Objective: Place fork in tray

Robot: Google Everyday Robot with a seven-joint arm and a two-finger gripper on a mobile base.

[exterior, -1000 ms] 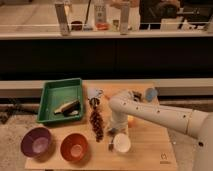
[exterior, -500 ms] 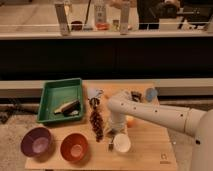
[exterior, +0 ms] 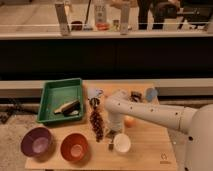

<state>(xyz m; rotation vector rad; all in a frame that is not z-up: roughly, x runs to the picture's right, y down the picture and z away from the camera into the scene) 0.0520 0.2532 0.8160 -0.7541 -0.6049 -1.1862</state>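
Observation:
The green tray (exterior: 50, 98) sits at the table's back left, with a brown-handled brush-like object (exterior: 67, 107) lying in it. My white arm reaches in from the right and bends down over the middle of the table. The gripper (exterior: 114, 132) hangs low there, between a bunch of dark grapes (exterior: 96, 124) and a white cup (exterior: 121, 143), well to the right of the tray. I cannot make out the fork. A small dark piece (exterior: 111, 146) lies just left of the cup, below the gripper.
A purple bowl (exterior: 36, 141) and an orange bowl (exterior: 75, 146) stand at the front left. An orange fruit (exterior: 130, 121) lies below the arm, a blue cup (exterior: 151, 93) and a dark item (exterior: 135, 95) behind it. A black counter wall rises behind the table.
The arm's lower end has shifted slightly over the middle of the table. The tray, bowls, grapes and cup have stayed put.

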